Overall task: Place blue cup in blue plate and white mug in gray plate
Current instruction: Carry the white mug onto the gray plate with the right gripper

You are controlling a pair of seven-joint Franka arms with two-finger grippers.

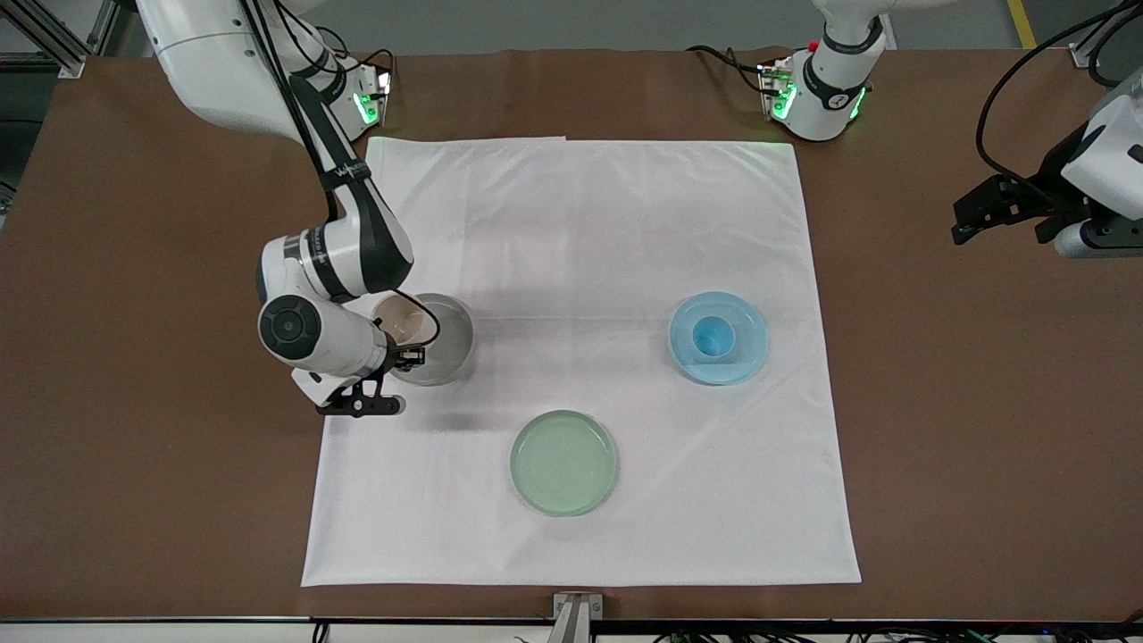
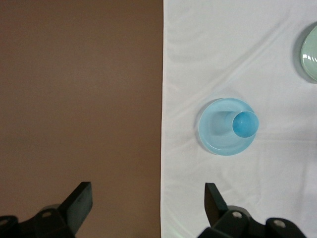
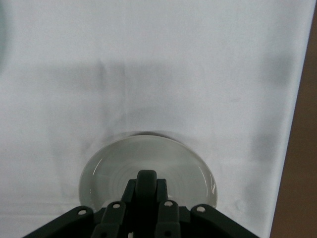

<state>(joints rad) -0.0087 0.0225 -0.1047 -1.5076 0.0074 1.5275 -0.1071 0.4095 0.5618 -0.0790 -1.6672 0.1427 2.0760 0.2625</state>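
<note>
The blue cup [image 1: 713, 336] stands upright in the blue plate [image 1: 746, 357], toward the left arm's end of the white cloth; both also show in the left wrist view, cup [image 2: 245, 124] in plate [image 2: 214, 136]. The white mug [image 1: 402, 320], cream, is over the gray plate [image 1: 453, 344], at its edge toward the right arm's end. My right gripper [image 1: 408, 357] is shut on the mug's handle [image 3: 147, 179], with the gray plate [image 3: 109, 168] below it. My left gripper [image 1: 966, 223] is open and empty [image 2: 147, 198], waiting over the bare brown table beside the cloth.
A pale green plate [image 1: 564, 463] lies empty on the cloth [image 1: 580, 223], nearer to the front camera than the other two plates; its rim shows in the left wrist view [image 2: 311, 54]. Brown table [image 1: 982, 402] surrounds the cloth.
</note>
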